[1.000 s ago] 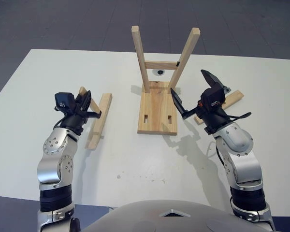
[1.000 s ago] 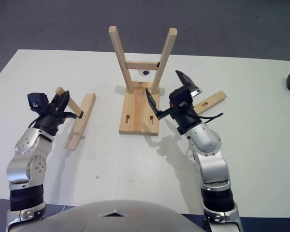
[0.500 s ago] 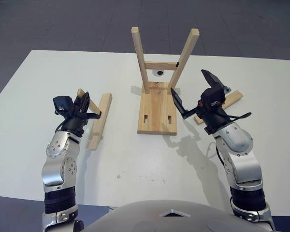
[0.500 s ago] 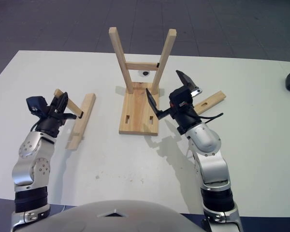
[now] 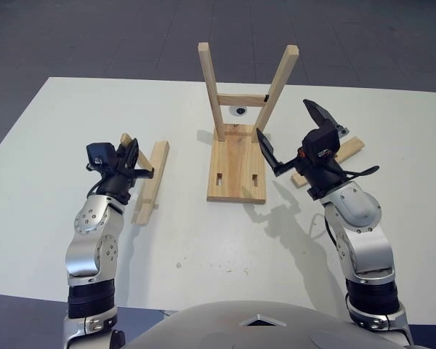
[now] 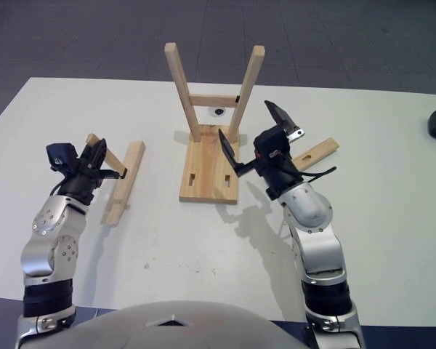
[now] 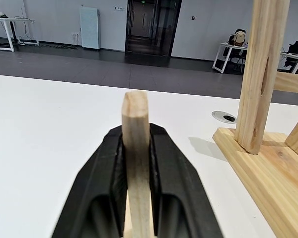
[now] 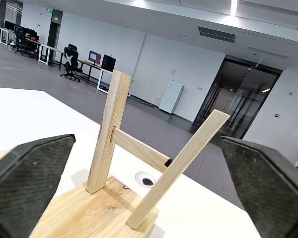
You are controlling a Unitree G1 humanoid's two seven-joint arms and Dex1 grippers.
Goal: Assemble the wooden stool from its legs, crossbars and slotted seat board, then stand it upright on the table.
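On the bench (image 5: 218, 240), the slotted seat board (image 5: 236, 174) lies flat with one leg pair (image 5: 240, 99) seated in its far slots; the near slots are unfilled. A single leg lies left of it, with the left hand (image 5: 134, 163) clamped on a crossbar. The right hand (image 5: 292, 134) hovers, fingers wide apart, beside the board; roughly half the assembly is judged outstanding.

Both arms extend forward with bent elbows, left arm on the left, right arm on the right. The left gripper (image 5: 134, 163) is clamped around a wooden crossbar (image 7: 135, 111). The right gripper (image 5: 294, 138) is raised higher, its two fingers spread wide.
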